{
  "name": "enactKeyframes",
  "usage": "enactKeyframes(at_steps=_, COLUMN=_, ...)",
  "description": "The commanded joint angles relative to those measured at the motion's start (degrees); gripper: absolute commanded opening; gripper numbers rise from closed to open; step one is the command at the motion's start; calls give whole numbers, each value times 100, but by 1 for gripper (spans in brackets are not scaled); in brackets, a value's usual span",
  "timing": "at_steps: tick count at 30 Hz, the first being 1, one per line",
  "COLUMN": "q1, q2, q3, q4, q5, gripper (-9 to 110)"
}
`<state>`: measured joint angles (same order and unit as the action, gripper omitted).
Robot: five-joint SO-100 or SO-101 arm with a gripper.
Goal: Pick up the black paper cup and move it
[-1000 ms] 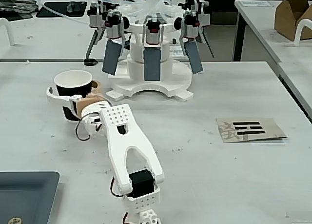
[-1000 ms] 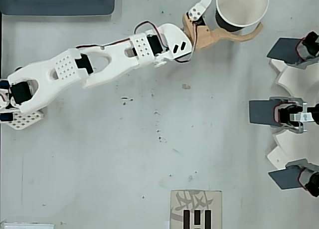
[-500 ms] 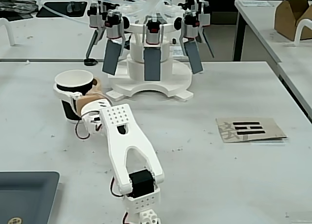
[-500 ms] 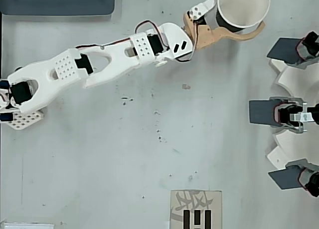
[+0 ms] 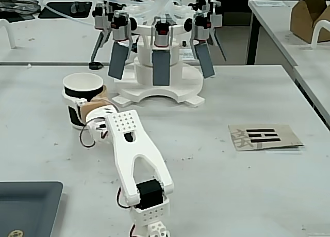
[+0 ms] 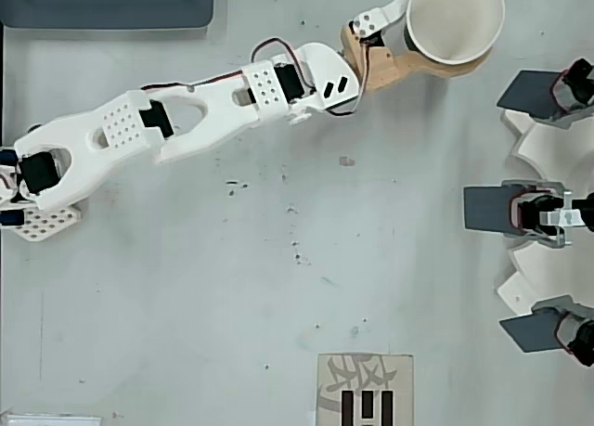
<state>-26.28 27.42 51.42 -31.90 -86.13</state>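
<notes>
Black paper cup [image 5: 82, 95] upright on the bench [image 5: 216, 164], toward the far left in the fixed view, just in front of a white machine with hanging grey paddles [image 5: 160, 66]. Tool [image 6: 422, 41] wrapped around the cup's wall at mid-height: white finger [image 6: 382, 19] on one side, tan finger [image 6: 390, 69] curving under the other, both seemingly pressed to the wall (clamped, by the look of it, not merely near). Arm stretched out almost fully, probably because the cup sits at the edge of reach. Mid-height grip likely chosen to spare the soft rim. Not yet lifted, judging by the base level with the bench. Printed card [image 5: 264, 137] and dark tray [image 5: 26, 206] well apart, clear of any carry path.
</notes>
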Motion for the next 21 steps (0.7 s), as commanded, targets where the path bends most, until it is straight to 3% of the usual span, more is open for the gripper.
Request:
enactKeyframes(at_steps=1, q1=-53, q2=580, q3=18, q4=18, q5=-44, gripper=13)
enactKeyframes(at_steps=21, q1=-9, q2=2725, q3=2531, q4=-448, q5=-193, gripper=9)
